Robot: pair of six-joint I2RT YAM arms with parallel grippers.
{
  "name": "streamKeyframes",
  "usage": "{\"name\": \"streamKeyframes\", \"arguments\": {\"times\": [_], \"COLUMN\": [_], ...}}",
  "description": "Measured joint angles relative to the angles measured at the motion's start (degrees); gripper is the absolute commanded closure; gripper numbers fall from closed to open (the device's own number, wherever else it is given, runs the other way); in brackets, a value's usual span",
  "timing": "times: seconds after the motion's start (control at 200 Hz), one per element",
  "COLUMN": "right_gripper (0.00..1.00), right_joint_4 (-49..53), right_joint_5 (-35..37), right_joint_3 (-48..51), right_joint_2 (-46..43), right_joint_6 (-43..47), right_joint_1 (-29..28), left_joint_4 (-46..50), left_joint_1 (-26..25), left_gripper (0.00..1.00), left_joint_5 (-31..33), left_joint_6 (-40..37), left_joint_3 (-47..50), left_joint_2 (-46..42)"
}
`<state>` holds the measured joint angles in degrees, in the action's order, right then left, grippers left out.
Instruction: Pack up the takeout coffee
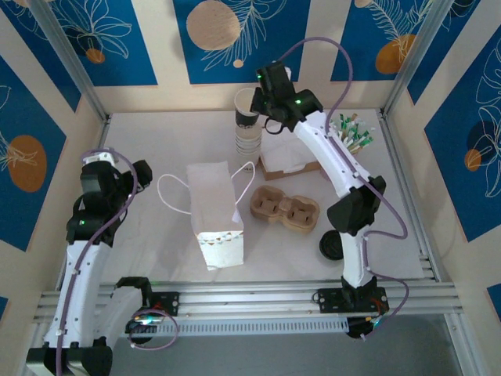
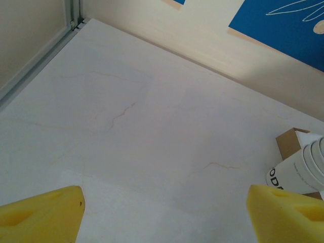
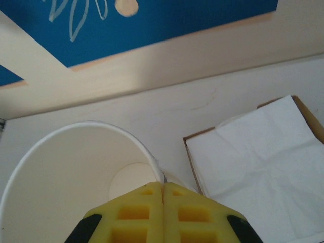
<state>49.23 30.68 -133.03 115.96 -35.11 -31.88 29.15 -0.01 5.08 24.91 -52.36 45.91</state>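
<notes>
A black-and-white paper cup point(image 1: 246, 104) is held above the stack of cups point(image 1: 247, 139) at the back of the table. My right gripper point(image 1: 267, 110) is shut on its rim; in the right wrist view the yellow fingers point(image 3: 142, 212) pinch the cup wall point(image 3: 76, 167) with the open cup to the left. A white paper bag point(image 1: 215, 204) stands upright mid-table, and a brown pulp cup carrier point(image 1: 285, 208) lies to its right. My left gripper point(image 1: 133, 176) hangs open over bare table at the left, its fingertips point(image 2: 45, 212) wide apart with nothing between them.
A brown box of white napkins point(image 1: 290, 157) point(image 3: 263, 167) sits right of the cup stack. A holder of green-tipped sticks point(image 1: 354, 131) stands at the back right. A black lid point(image 1: 332, 246) lies near the right arm's base. The cup stack point(image 2: 298, 169) shows at the left wrist view's right edge.
</notes>
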Motion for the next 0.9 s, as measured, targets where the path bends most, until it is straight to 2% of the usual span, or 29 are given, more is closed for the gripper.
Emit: {"name": "streamKeyframes", "arguments": {"times": [0.18, 0.615, 0.76, 0.9], "right_gripper": [1.0, 1.0, 1.0, 1.0], "right_joint_4": [-0.11, -1.2, 1.79, 5.35], "right_joint_5": [-0.68, -0.61, -3.96, -7.89], "right_joint_3": [5.03, 40.11, 48.87, 54.66], "right_joint_2": [-10.32, -50.77, -59.74, -64.13], "right_joint_6": [1.73, 4.7, 4.42, 3.61], "right_joint_1": [-0.37, -3.06, -4.63, -6.75], "left_joint_4": [-0.09, -0.28, 0.87, 2.93], "left_joint_1": [0.0, 0.0, 0.0, 0.02], "left_gripper": [0.14, 0.09, 0.07, 0.07], "left_joint_5": [-0.15, -2.93, -3.15, -4.76], "left_joint_6": [-0.55, -0.61, -0.37, 1.14], "left_joint_3": [0.26, 0.55, 1.46, 4.2], "left_joint_2": [-0.22, -0.15, -2.14, -5.14]}}
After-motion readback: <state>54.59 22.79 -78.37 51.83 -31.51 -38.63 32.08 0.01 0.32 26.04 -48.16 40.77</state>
